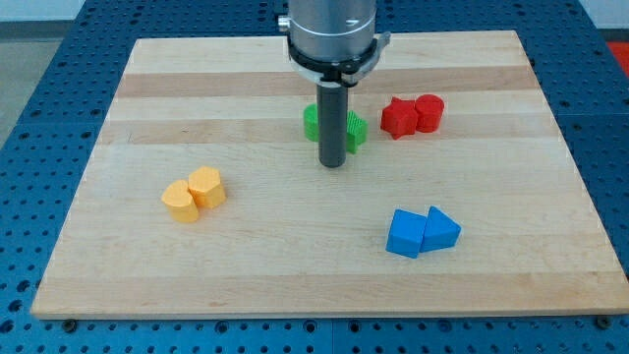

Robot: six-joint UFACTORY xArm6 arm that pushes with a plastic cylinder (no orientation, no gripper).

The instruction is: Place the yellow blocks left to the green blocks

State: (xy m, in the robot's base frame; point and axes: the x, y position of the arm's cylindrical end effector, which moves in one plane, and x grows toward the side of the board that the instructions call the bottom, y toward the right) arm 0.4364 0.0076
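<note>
Two yellow blocks touch each other at the view's left: a hexagon-like one (180, 201) and a rounded one (207, 186) to its lower left. Two green blocks sit near the board's middle top, one (311, 121) showing left of the rod and one (356, 131) showing right of it; their shapes are mostly hidden by the rod. My tip (333, 164) rests on the board just below the green blocks, far to the right of the yellow blocks.
A red star-like block (398, 118) and a red round block (429, 112) touch at the upper right. A blue cube (405, 234) and a blue triangular block (441, 230) touch at the lower right. The wooden board (295, 285) lies on a blue perforated table.
</note>
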